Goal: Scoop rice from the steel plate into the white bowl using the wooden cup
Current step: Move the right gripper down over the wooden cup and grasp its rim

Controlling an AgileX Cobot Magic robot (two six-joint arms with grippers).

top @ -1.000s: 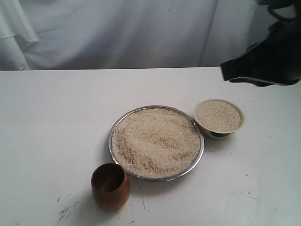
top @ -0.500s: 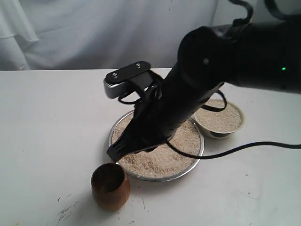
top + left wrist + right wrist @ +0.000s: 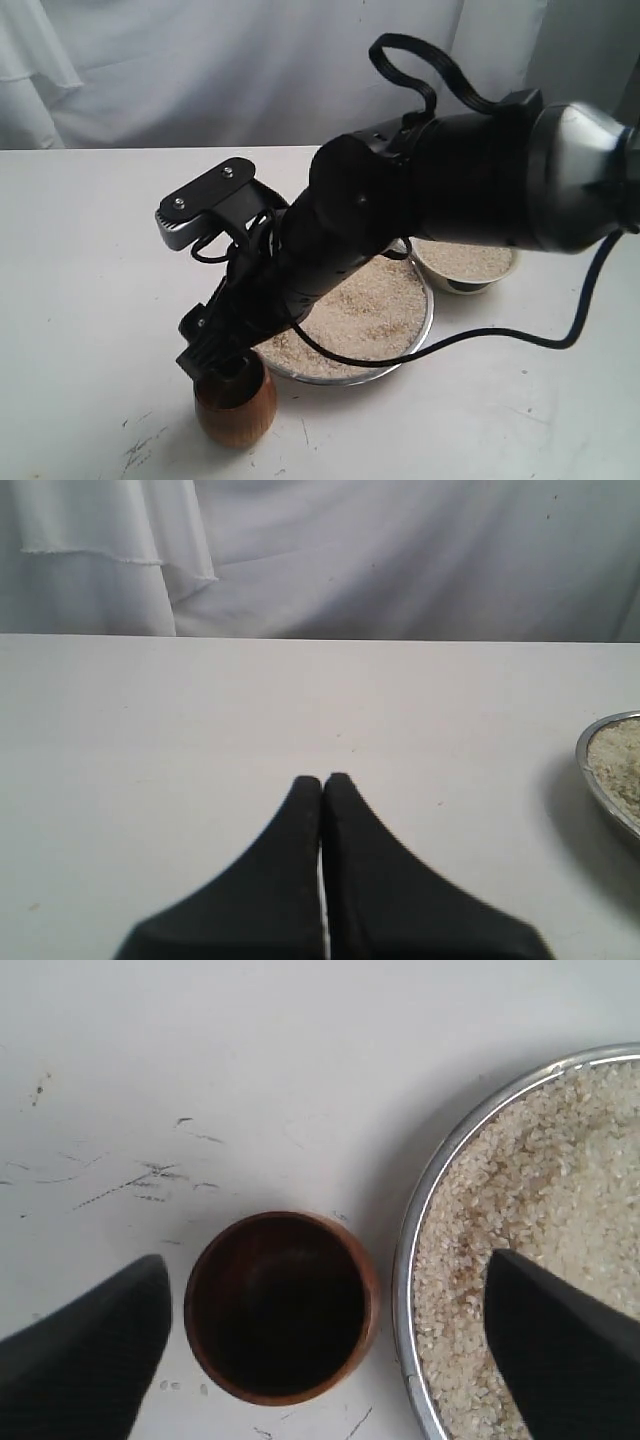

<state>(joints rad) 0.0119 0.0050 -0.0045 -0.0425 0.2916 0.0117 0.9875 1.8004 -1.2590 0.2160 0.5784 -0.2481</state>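
The wooden cup [image 3: 237,410] stands upright and empty near the table's front, just left of the steel plate [image 3: 425,320]. My right gripper [image 3: 215,365] hovers right above it. In the right wrist view the gripper [image 3: 325,1260] is open: one finger [image 3: 100,1350] is over the table beside the cup [image 3: 280,1305], the other [image 3: 560,1350] over the rice [image 3: 540,1180] inside the plate's rim [image 3: 420,1210]. Neither finger touches the cup. The white bowl [image 3: 470,265], filled with rice, sits behind the arm at the plate's far right. My left gripper [image 3: 322,778] is shut and empty over bare table.
The right arm [image 3: 430,200] and its cable cross over most of the plate. A few loose grains [image 3: 170,1385] lie on the table by the cup, and dark scuff marks [image 3: 130,1180] streak the white tabletop. White cloth [image 3: 250,70] hangs behind the table.
The right arm has swung in from the far right, crossed the plate and come down over the wooden cup. Plate, bowl and cup have not moved.
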